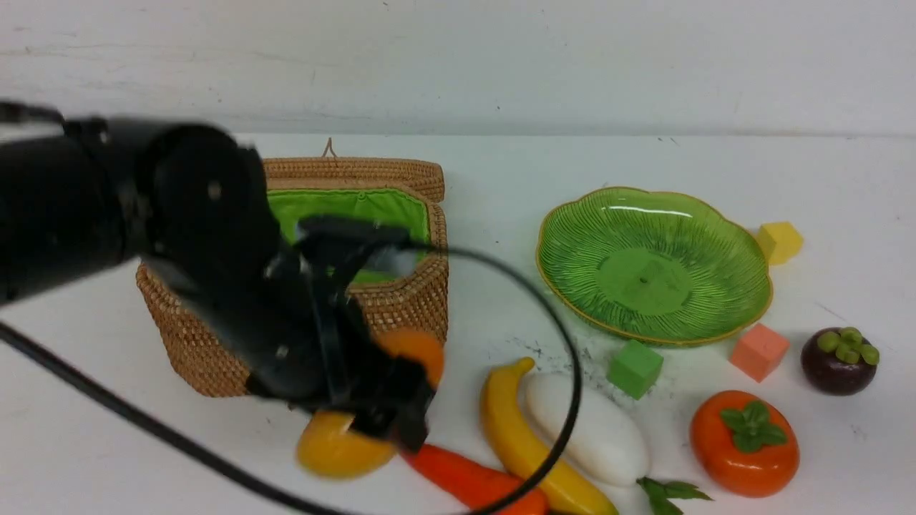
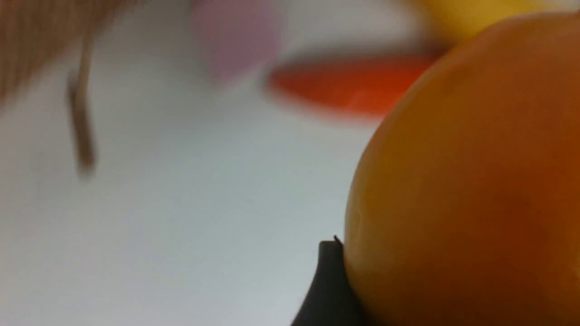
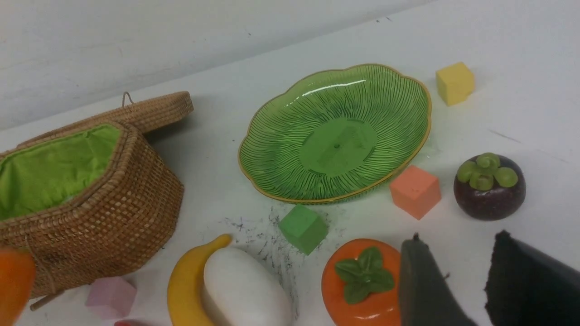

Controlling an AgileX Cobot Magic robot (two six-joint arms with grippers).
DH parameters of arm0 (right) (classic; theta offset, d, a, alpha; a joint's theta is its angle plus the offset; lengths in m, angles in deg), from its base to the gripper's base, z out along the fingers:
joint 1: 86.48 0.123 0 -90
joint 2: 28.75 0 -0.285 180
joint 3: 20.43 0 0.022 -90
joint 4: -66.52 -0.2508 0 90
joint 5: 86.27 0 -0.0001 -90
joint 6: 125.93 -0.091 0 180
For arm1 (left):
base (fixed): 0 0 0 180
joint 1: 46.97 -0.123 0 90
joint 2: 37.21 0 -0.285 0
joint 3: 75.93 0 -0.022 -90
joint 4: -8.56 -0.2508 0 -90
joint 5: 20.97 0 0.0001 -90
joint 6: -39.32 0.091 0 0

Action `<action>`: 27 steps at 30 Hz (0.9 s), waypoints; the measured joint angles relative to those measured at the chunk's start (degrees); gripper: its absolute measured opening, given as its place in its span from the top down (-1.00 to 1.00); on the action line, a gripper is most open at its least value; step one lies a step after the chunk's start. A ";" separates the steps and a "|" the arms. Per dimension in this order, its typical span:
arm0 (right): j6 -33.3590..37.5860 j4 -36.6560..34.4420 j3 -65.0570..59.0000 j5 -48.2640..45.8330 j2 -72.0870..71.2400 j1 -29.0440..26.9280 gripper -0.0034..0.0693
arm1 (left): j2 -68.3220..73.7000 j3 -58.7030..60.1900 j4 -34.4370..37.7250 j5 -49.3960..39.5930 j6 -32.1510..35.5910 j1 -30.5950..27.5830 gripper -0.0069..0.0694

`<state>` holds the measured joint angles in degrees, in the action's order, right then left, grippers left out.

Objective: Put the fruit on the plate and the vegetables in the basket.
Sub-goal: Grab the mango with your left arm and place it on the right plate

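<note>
**White table, well loaded**

The table point(image 1: 501, 164) bears a basket point(image 1: 408, 300) at left and a plate point(image 1: 651, 279) at right. Nearer lie a carrot point(image 1: 465, 476), banana point(image 1: 512, 422), radish point(image 1: 594, 429), persimmon point(image 1: 744, 443) and mangosteen point(image 1: 837, 365). Also a yellow cube point(image 1: 780, 242), green cube point(image 1: 635, 368), salmon cube point(image 1: 758, 352) and pink cube point(image 3: 111, 296).

- left arm point(image 1: 93, 207): bulky matte-black rounded housings, blurred.
- round joint cap point(image 1: 204, 187): black, with one small pale screw dot.
- thin black cable point(image 1: 575, 386): one wide loop; the same cable point(image 1: 143, 422) looks thicker at left.
- left gripper point(image 1: 390, 422): black; its finger point(image 2: 328, 290) is dark grey and pointed.
- right gripper point(image 3: 457, 237): two dark, wedge-shaped fingers.
</note>
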<state>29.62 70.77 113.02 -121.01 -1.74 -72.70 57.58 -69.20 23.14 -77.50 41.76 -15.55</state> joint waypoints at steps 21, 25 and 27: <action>0.00 -0.19 0.00 -1.55 0.00 0.00 0.23 | 51.58 -71.96 7.33 4.55 -5.03 1.79 -0.67; 0.00 -0.19 0.00 -2.82 0.00 0.00 0.23 | 56.05 -73.60 6.79 8.44 -5.52 3.57 -0.67; 0.00 -0.19 0.00 -3.50 0.00 0.00 0.23 | 57.61 -73.60 5.22 9.04 -5.63 4.75 -0.68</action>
<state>29.62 70.58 113.02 -124.51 -1.74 -72.70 115.19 -142.80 28.36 -68.46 36.13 -10.81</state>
